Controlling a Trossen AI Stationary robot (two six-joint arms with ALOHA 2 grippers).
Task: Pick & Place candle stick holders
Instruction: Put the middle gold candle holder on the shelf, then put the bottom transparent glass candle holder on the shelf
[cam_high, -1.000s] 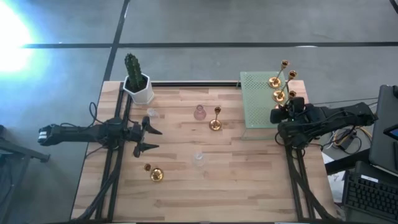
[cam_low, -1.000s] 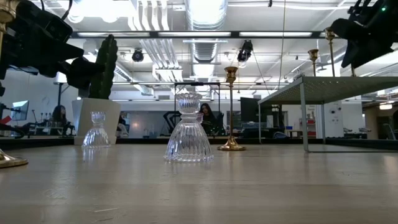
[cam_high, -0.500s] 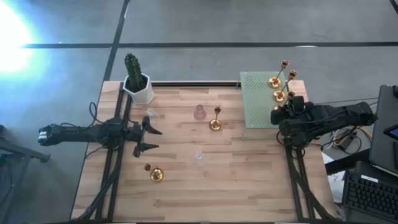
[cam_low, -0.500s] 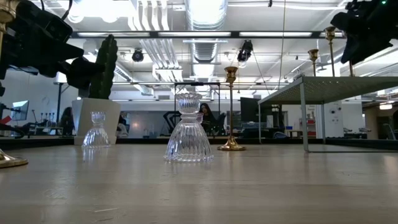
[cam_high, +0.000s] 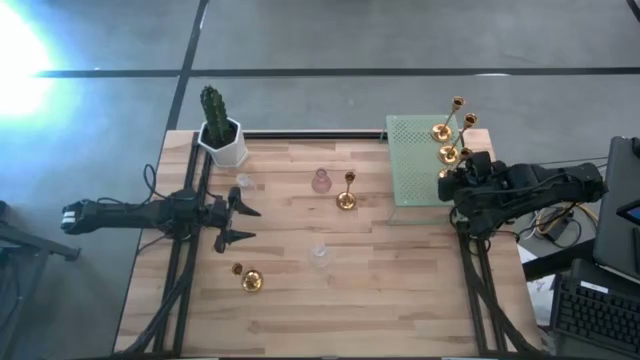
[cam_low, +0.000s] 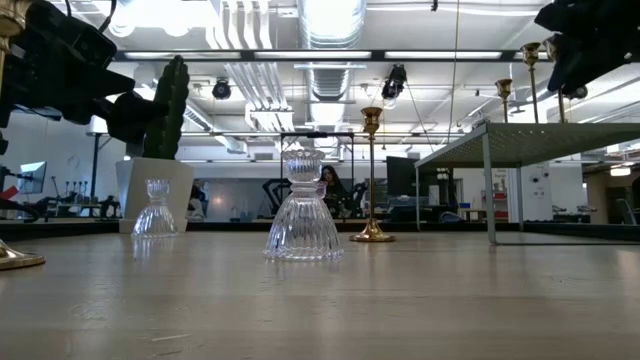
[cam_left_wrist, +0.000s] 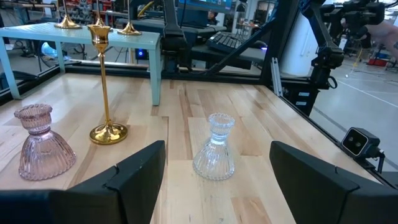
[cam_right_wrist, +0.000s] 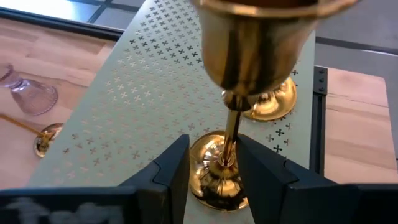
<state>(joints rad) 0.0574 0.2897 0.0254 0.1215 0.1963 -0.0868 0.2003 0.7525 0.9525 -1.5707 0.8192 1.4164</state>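
Three tall gold holders stand by their round bases on the green perforated shelf (cam_high: 412, 165) at the far right. My right gripper (cam_right_wrist: 212, 163) is open over the shelf. Its fingers stand on either side of the thin stem (cam_right_wrist: 230, 140) of the nearest holder, whose base (cam_right_wrist: 214, 177) rests on the shelf. Another gold holder (cam_high: 346, 195) stands mid-table beside a pink glass one (cam_high: 321, 182). Clear glass holders (cam_high: 320, 252) (cam_high: 244, 181) stand on the wood. A gold holder (cam_high: 247, 279) stands near the front left. My left gripper (cam_high: 240, 222) waits open at the left.
A white pot with a green cactus (cam_high: 220, 135) stands at the far left corner. The shelf stands on legs above the table (cam_low: 487, 185). Bare wood lies at the near middle and near right (cam_high: 400, 300). A desk with a keyboard (cam_high: 595, 310) stands beyond the right edge.
My right gripper has drawn back a little toward the table's right edge, over the shelf. The gold holders on the shelf stay standing where they were.
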